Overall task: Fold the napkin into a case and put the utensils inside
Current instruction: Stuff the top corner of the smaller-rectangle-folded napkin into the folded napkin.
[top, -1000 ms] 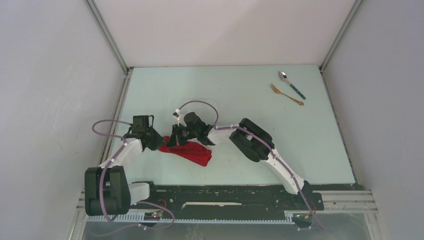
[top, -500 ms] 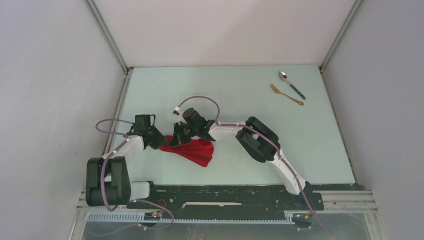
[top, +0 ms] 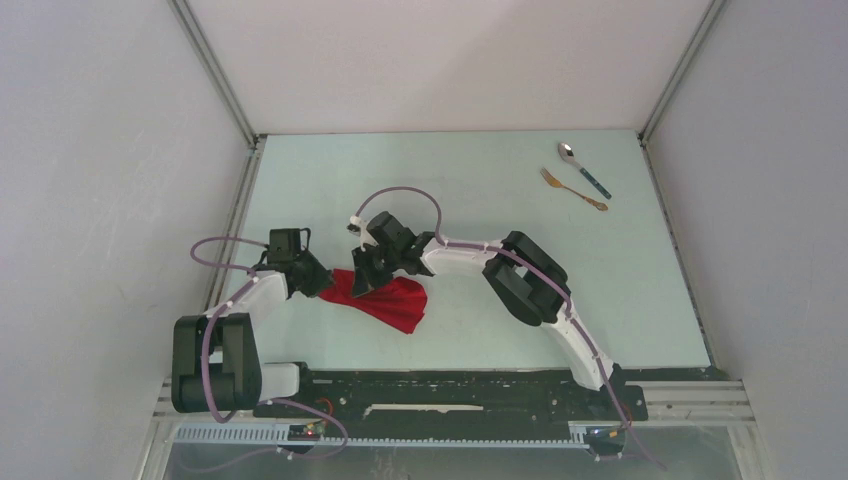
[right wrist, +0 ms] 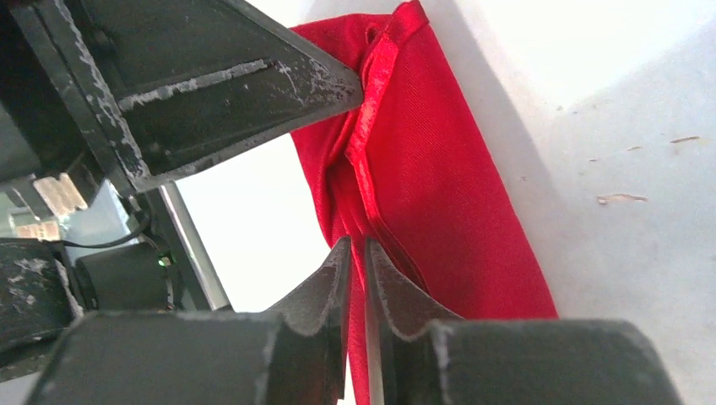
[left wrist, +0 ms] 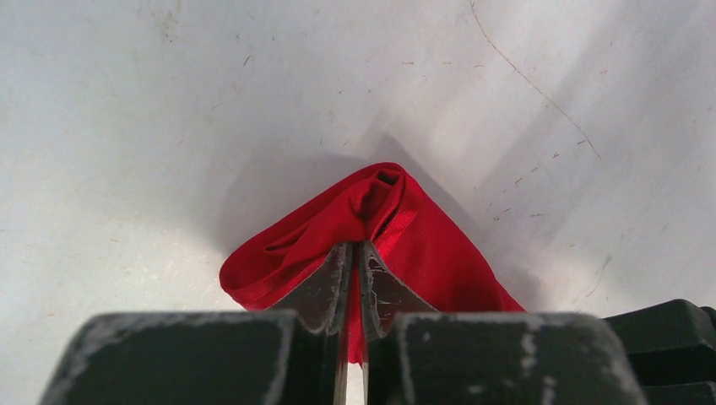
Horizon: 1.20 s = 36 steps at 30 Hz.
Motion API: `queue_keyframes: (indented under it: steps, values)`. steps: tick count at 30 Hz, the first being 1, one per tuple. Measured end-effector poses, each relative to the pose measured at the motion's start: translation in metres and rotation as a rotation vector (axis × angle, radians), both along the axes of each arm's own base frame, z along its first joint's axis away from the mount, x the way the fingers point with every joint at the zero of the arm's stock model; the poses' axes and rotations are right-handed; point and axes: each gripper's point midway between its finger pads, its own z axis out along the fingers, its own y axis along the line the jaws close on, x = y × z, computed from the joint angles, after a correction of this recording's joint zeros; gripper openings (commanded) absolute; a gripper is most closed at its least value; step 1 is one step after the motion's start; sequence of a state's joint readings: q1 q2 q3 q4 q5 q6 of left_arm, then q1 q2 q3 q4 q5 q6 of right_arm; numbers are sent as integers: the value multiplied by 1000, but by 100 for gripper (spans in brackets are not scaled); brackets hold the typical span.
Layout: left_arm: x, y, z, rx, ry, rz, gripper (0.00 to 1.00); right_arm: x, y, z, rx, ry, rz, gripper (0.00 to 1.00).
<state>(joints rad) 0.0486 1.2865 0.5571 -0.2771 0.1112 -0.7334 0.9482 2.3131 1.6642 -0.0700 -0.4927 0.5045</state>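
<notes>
Pale table (top: 500,200), red napkin (top: 400,303), edge pinched in left end effector (left wrist: 355,250)

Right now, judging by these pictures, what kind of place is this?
Probably a robot test cell: plain white walls on metal framing, a left arm and right arm bolted to a rail, with a napkin, spoon and fork as props.

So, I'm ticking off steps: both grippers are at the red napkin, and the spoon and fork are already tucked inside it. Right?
Not quite. The top external view shows the spoon and fork lying bare at the table's far right corner, well apart from the napkin. The rest holds: the left gripper and right gripper are both at the napkin.
</notes>
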Motion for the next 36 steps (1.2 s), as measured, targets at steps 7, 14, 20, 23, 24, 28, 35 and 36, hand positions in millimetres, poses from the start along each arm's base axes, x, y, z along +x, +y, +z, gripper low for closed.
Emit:
queue_keyframes:
  steps: [7, 14, 20, 23, 24, 28, 35, 36]
  values:
    - [0, 0, 0, 3, 0, 1, 8, 7, -12, 13, -9, -68, 42, 28]
    - [0, 0, 0, 3, 0, 1, 8, 18, -16, 44, 33, -170, 72, 34]
    - [0, 0, 0, 3, 0, 1, 8, 40, -12, 39, 12, -204, 51, 39]
    - [0, 1, 1, 4, -2, 1, 8, 45, -9, 28, 0, -200, 49, 45]
    - [0, 1, 1, 4, -4, 1, 8, 45, -10, 22, -10, -198, 49, 50]
    - [-1, 1, 2, 9, -2, 4, 7, 41, -15, 2, -67, -237, 67, 56]
    - [-2, 2, 2, 14, -1, 6, 7, 30, -12, -6, -121, -372, 168, 56]
    - [-2, 3, 2, 15, -1, 7, 7, 29, -12, -6, -124, -386, 179, 56]
